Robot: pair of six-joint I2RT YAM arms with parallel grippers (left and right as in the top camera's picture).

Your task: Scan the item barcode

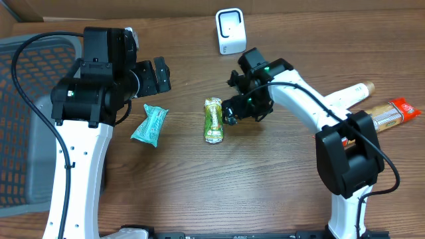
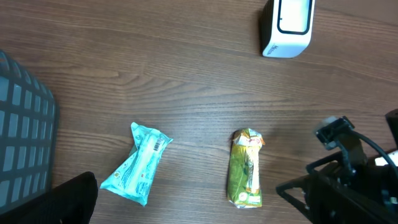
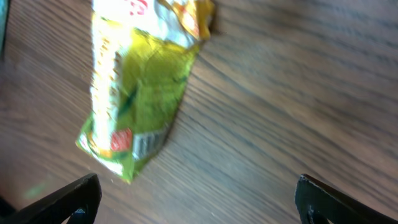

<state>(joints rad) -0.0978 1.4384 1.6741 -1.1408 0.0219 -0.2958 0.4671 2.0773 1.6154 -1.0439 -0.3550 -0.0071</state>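
A green snack packet (image 1: pixel 212 121) lies on the wooden table, with a small barcode (image 3: pixel 146 143) showing near its lower end. A teal packet (image 1: pixel 149 125) lies to its left. The white scanner (image 1: pixel 230 31) stands at the back. My right gripper (image 1: pixel 232 109) hovers just right of the green packet (image 3: pixel 140 81); it is open and empty, and the packet's lower end lies near its left fingertip (image 3: pixel 71 199). My left gripper (image 1: pixel 156 76) is raised above and behind the teal packet (image 2: pixel 138 171), also open and empty.
A grey mesh basket (image 1: pixel 26 119) fills the left side. At the right edge lie a pale bottle (image 1: pixel 352 93) and an orange-capped packet (image 1: pixel 392 113). The left wrist view also takes in the scanner (image 2: pixel 287 25) and the right arm (image 2: pixel 354 180).
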